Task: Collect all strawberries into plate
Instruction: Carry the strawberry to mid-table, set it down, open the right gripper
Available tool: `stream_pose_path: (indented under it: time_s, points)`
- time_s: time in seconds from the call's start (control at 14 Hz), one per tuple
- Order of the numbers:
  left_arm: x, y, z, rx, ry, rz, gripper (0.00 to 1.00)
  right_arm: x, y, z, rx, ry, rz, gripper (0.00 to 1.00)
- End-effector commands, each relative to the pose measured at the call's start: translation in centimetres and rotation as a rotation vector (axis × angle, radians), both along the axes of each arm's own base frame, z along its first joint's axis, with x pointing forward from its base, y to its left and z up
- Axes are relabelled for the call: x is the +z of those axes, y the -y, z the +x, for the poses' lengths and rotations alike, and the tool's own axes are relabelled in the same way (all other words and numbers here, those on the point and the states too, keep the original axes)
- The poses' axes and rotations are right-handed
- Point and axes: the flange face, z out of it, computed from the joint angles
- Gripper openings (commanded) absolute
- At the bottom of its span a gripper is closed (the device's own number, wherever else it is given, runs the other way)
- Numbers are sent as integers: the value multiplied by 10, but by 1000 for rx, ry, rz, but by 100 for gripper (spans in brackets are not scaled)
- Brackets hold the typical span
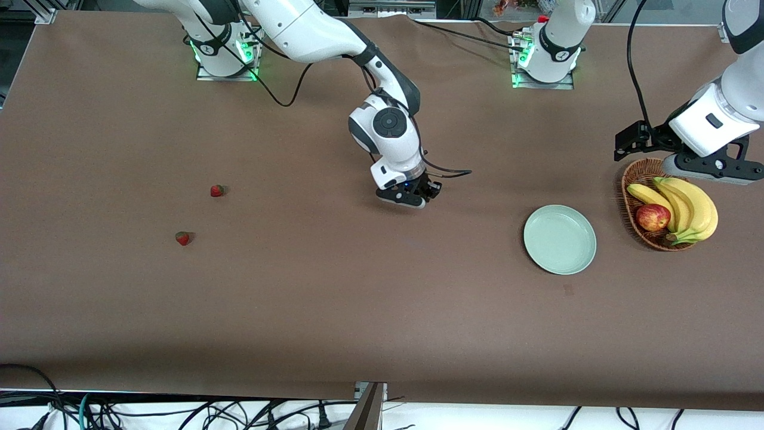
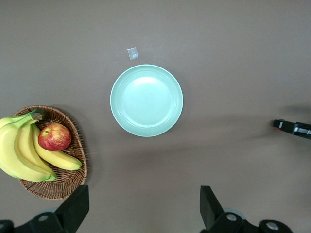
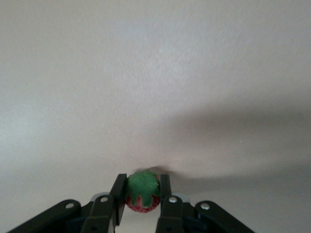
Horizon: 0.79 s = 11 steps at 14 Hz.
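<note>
From my station, the right claw (image 3: 141,196) is pinching a strawberry (image 3: 142,194) between its fingers (image 3: 118,194), green cap toward the wrist camera. In the front view that berry is hidden under the claw body (image 1: 412,194), so I only confirm it through the right wrist view. The claw hangs over bare tabletop (image 1: 334,298), toward the right arm's end from the plate (image 1: 560,239).

The left claw (image 2: 141,208) is spread wide, and only the tips of its fingers (image 2: 75,206) show at the edge of its own view; in the front view its fingertips are hard to make out. It waits high over bare tabletop, to one side of the basket (image 1: 632,179).

The plate holds nothing I can see, its mint surface bare. The wicker basket, just beside the plate toward the left arm's end, holds a bunch of bananas (image 1: 686,206) and a red apple (image 1: 652,217).

Two more strawberries lie on the tabletop well apart from the plate toward the right arm's end: one (image 1: 216,190) farther from the front camera than the plate, the other (image 1: 182,238) about level with it. A small pale scrap (image 2: 132,53) lies just beside the plate; I cannot tell what it is.
</note>
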Motion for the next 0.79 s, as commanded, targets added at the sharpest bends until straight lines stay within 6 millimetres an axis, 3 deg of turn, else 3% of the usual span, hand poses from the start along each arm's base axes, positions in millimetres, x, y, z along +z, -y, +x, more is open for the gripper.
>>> stream_pose_path:
  time_s: [0.0, 0.07, 0.14, 0.29, 0.5, 0.64, 0.71]
  points:
    - [1, -3, 2, 2, -18, -26, 100, 1, -13, -4, -7, 4, 38, 36]
    - [0, -6, 2, 6, -22, -28, 100, 5, -14, -4, -10, 6, 42, 55]
    - [0, -9, 2, 11, -27, -28, 100, 8, -14, -2, -8, 12, 41, 100]
    - [0, -9, 2, 11, -27, -29, 100, 26, -8, 14, -11, 39, 49, 100]
    - [-3, -8, 3, 9, -30, -30, 100, 51, 27, 60, -15, 69, 40, 100]
    - [-22, -7, 12, 9, -59, -33, 100, 62, 61, 87, 69, 46, -21, 100]
    - [-44, -2, 20, 0, -97, -35, 100, 63, 80, 101, 111, 27, -55, 100]
